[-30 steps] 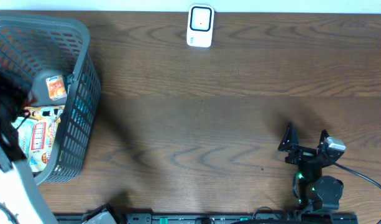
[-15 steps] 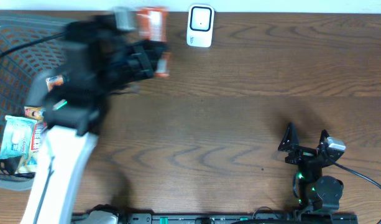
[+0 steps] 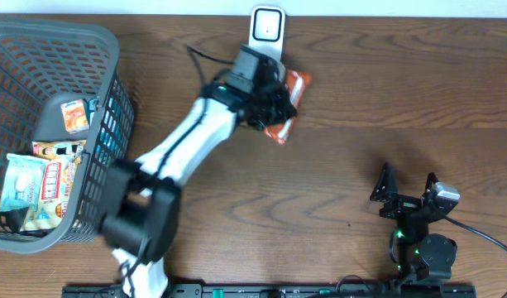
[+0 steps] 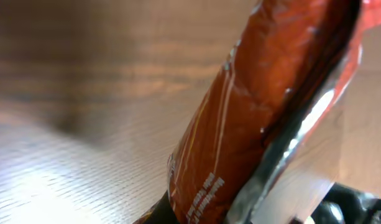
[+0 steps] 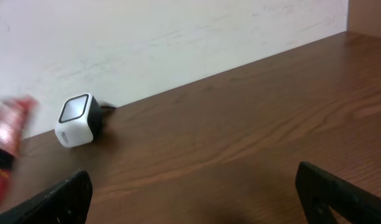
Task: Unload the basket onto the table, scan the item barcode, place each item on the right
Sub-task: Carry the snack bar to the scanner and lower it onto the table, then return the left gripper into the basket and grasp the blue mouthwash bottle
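Two arms work at a brown wood bench (image 3: 336, 165). Far left of the left pincer, & nearer the robot's side, sits a grey mesh basket (image 3: 108, 124) w/ snack pouches inside: a big pale one (image 3: 38, 186) lying flat and a small orange-faced one (image 3: 74, 116) further back. The basket & left pincer are well apart.

The left arm reaches diagonally from the btm-left edge up to top ctr. The left pincer (image 3: 272, 101) is pressed together, pinching an orange packet (image 3: 296, 83). The pkt sticks out past the fingers at both ends, one end toward the back wall, the other toward the robot. In the left wrist view the same pkt (image 4: 240, 118) fills the frame: glossy orange film w/ a silver seam & small white print, tilted, held up off the bench. The print is too blurred to read, so can't tell which face carries the barcode.

A white scanner (image 3: 267, 25) stands just beyond the left pincer at the bench's back edge, w/ the pkt just beside it. Touching or not, can't tell.

Well to the right of the left pincer, near the front edge, the right pincer (image 3: 408, 184) is spread wide, holding nothing. Its black fingertips (image 5: 59, 199) show in the btm corners of the right wrist view.
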